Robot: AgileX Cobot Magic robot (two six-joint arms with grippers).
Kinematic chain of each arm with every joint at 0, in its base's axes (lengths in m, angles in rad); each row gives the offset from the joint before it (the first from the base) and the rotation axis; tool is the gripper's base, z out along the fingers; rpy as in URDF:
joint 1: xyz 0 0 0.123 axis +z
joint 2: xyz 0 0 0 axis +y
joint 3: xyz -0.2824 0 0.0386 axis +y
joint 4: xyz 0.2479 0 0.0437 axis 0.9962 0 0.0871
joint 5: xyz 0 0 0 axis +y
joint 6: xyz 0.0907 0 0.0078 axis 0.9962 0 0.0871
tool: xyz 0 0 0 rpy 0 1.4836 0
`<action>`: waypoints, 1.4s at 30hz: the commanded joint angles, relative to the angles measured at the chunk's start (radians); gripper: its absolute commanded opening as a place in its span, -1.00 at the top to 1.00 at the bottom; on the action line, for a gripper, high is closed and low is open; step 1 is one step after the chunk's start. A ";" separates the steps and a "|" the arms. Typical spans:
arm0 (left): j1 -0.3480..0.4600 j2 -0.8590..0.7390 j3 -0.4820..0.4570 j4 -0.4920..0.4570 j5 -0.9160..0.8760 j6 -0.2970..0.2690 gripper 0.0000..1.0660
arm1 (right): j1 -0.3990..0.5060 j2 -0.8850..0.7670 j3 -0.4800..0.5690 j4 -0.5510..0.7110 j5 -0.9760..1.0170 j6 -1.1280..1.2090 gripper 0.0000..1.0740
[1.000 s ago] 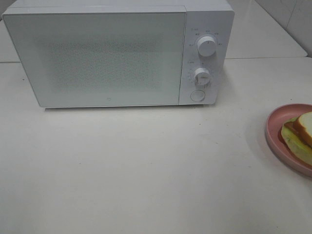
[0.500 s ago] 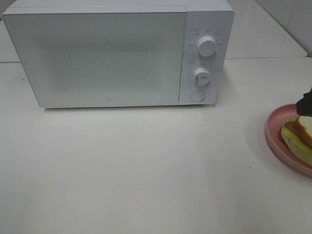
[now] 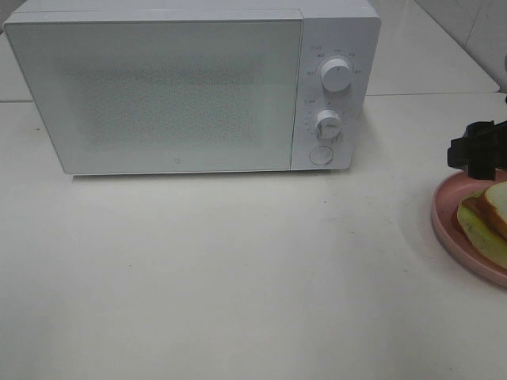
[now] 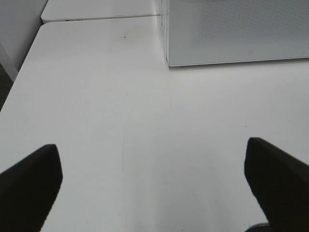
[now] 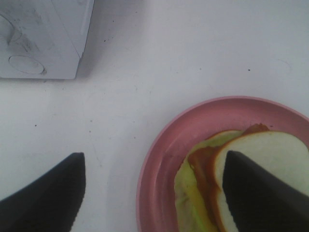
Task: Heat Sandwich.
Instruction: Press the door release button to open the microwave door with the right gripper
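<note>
The sandwich [image 3: 485,220], white bread over green leaves and a reddish-brown layer, lies on a pink plate [image 3: 444,214] at the table's right edge. My right gripper [image 3: 473,152] reaches in from the right, just behind the plate's far rim. In the right wrist view the right gripper [image 5: 154,159] is open and holds nothing. One finger [image 5: 260,193] is over the sandwich [image 5: 270,145], the other [image 5: 43,193] over bare table beside the plate [image 5: 193,121]. My left gripper [image 4: 152,147] is open over bare table. It is outside the exterior high view.
A white microwave [image 3: 174,87] stands at the back with its door shut. Two dials [image 3: 336,75] and a round button [image 3: 321,155] sit on its right panel. Its corner shows in the left wrist view [image 4: 236,29] and the right wrist view [image 5: 38,34].
My right gripper has come into the exterior high view from the right edge and moved left, behind the plate. The sandwich, plate and microwave have not moved.
</note>
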 commanded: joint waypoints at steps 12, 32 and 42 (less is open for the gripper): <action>-0.004 -0.027 0.004 0.001 -0.004 -0.003 -0.82 | 0.129 0.172 0.046 0.034 -0.510 -0.035 -0.40; -0.004 -0.027 0.004 0.001 -0.004 -0.003 -0.82 | 0.503 0.437 0.081 0.507 -1.055 -0.218 -0.40; -0.004 -0.027 0.004 0.001 -0.004 -0.003 -0.82 | 0.629 0.524 0.081 0.633 -1.168 -0.218 -0.40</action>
